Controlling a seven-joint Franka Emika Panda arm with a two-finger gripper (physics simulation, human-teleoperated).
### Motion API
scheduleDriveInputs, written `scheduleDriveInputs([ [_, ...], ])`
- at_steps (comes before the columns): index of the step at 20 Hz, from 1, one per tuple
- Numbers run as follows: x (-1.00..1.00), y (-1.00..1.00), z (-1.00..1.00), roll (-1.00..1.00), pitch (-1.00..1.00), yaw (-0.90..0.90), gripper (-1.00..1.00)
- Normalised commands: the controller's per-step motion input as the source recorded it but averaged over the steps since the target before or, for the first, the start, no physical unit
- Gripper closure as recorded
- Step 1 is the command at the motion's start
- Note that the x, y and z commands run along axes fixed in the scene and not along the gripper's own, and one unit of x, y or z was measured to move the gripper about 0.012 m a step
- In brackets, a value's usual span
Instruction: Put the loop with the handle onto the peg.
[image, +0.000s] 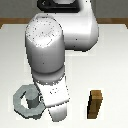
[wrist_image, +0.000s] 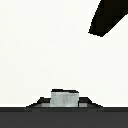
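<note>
Arm (image: 50, 60) foremost | white table (image: 112, 60) | loop with the handle (image: 27, 101) flat | hand state: holding the loop

One robot arm (image: 50, 60) stands over one white table (image: 112, 60). The gripper holds one grey loop with the handle (image: 27, 101), partly hidden behind the arm, and one grey peg (image: 31, 98) shows inside its hole. One brown wooden block (image: 95, 104) stands upright toward the exterior view's right, well apart from the loop. The wrist view adds one small grey block-like shape (wrist_image: 64, 98) at the lower edge and one dark slanted form (wrist_image: 110, 17) in a corner; what either one is cannot be told.
</note>
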Motion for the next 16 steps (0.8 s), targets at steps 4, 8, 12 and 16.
scheduleDriveInputs([
  [4, 0.0, 0.0, -0.25, 0.0, 0.0, 0.0, -1.0],
  [8, 0.0, 0.0, 0.0, 0.0, 0.0, 0.0, -1.0],
  [12, 0.0, 0.0, 0.0, 0.0, 0.0, 0.0, -1.0],
  [16, 0.0, 0.0, 0.0, 0.0, 0.0, 0.0, -1.0],
])
